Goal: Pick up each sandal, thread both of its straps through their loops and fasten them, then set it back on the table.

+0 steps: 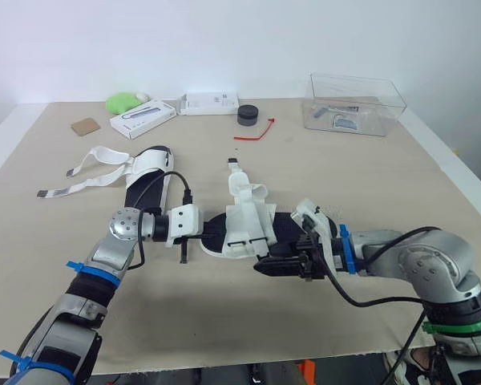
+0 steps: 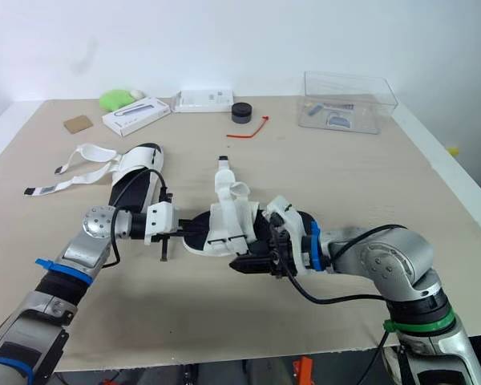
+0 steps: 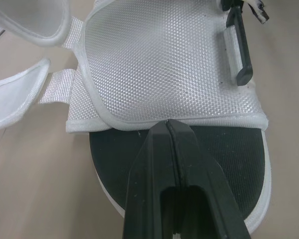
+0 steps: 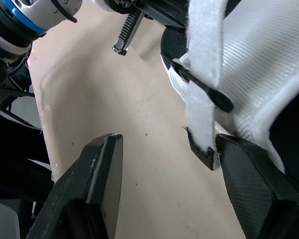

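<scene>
A sandal (image 1: 242,228) with a black sole and a white mesh upper lies mid-table between my two grippers, one strap (image 1: 239,180) sticking up behind it. My left gripper (image 3: 168,124) is shut, lying over the bare black insole with its tips against the edge of the upper (image 3: 164,64). My right gripper (image 4: 164,149) is open at the sandal's other side, low over the table; a loose white strap end (image 4: 203,99) hangs by one of its fingers (image 4: 249,179). A second sandal (image 1: 148,180) lies further back on the left, its straps (image 1: 96,160) spread loose on the table.
Along the back of the table (image 1: 401,200) stand a clear plastic box (image 1: 354,104), a black round object (image 1: 248,115), a red tie (image 1: 255,132), two white boxes (image 1: 143,118) (image 1: 209,103), a green object (image 1: 124,101) and a brown card (image 1: 86,126).
</scene>
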